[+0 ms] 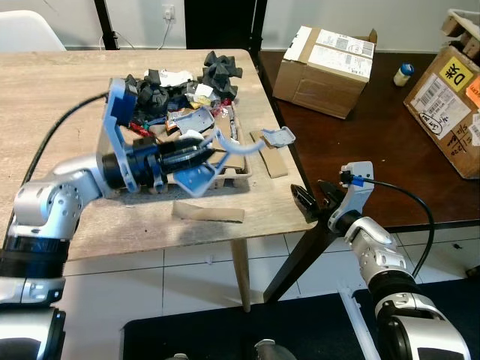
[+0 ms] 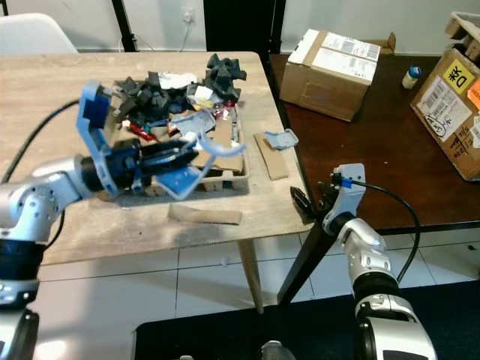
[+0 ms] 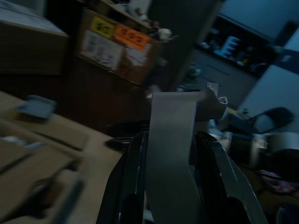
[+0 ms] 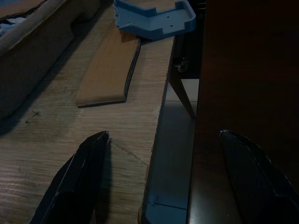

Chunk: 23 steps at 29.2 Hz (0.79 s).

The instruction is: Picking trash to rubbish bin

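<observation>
A cardboard tray on the wooden table holds a heap of trash: black foam pieces, wrappers and scraps. My left gripper is over the tray's front part, shut on a pale bent plastic strip that sticks out toward the right. My right gripper hangs open at the table's front right corner, its fingers straddling the table edge with nothing between them. A blue plastic piece lies on a cardboard strip just beyond it.
Another cardboard strip lies near the table's front edge. A dark table on the right carries cardboard boxes and a small white bottle. A white chair stands at the far left. White tiled floor lies below.
</observation>
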### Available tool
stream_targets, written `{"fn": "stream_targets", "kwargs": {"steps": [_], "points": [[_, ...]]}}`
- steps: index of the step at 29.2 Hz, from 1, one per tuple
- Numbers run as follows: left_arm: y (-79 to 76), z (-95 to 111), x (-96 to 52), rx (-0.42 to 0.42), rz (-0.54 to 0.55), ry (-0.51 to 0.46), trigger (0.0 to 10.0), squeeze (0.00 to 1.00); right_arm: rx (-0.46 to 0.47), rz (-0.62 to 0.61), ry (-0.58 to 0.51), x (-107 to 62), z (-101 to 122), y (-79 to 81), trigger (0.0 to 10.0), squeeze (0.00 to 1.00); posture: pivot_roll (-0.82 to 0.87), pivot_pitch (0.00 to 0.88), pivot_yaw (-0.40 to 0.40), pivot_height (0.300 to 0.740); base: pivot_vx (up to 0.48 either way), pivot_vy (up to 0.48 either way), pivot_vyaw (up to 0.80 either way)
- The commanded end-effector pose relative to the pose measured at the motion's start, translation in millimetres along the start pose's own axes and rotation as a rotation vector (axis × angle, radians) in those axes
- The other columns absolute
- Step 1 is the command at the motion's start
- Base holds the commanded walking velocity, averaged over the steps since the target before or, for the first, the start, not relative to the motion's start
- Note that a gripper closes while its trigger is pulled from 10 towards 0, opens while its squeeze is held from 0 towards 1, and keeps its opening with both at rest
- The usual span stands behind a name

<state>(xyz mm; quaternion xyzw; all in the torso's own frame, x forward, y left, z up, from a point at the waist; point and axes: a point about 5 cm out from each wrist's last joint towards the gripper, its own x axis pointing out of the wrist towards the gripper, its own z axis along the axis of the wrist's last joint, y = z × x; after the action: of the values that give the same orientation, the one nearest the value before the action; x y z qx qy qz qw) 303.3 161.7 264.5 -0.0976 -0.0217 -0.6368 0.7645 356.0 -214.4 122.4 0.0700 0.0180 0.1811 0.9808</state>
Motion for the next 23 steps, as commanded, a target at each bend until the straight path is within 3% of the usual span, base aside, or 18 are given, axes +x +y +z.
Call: {"fn": "stream_targets", "kwargs": {"steps": [1, 8, 14, 19, 23], "points": [[-10.3, -5, 0.9, -0.020, -0.066, 0.045, 0.0, 0.00, 0.024, -0.019, 0.078, -9.2, -20, -3.3, 10.0, 0.00, 0.08, 0.176, -0.042, 0.740, 0.000, 0.000, 0.00], [-24.3, -24, 3.7, -0.045, -0.114, 0.178, 0.0, 0.00, 0.029, -0.031, 0.067, -9.4, -17, -5.3, 10.0, 0.00, 0.08, 0.180, -0.042, 0.740, 0.000, 0.000, 0.00], [-34.8, -34, 5.1, -0.091, -0.141, 0.222, 0.0, 0.00, 0.069, -0.123, -0.064, -8.9, 9, -21.5, 10.0, 0.00, 0.08, 0.180, -0.044, 0.740, 0.000, 0.000, 0.00], [-37.7, -39, 6.3, -0.093, -0.150, 0.258, 0.0, 0.00, 0.104, -0.142, -0.128, -8.8, 20, -25.7, 10.0, 0.00, 0.08, 0.181, -0.045, 0.740, 0.000, 0.000, 0.00], [-40.3, -52, 6.8, -0.084, -0.153, 0.351, 0.0, 0.00, 0.293, -0.104, -0.335, -9.4, 50, -31.8, 10.0, 0.00, 0.08, 0.182, -0.045, 0.740, 0.000, 0.000, 0.00]]}}
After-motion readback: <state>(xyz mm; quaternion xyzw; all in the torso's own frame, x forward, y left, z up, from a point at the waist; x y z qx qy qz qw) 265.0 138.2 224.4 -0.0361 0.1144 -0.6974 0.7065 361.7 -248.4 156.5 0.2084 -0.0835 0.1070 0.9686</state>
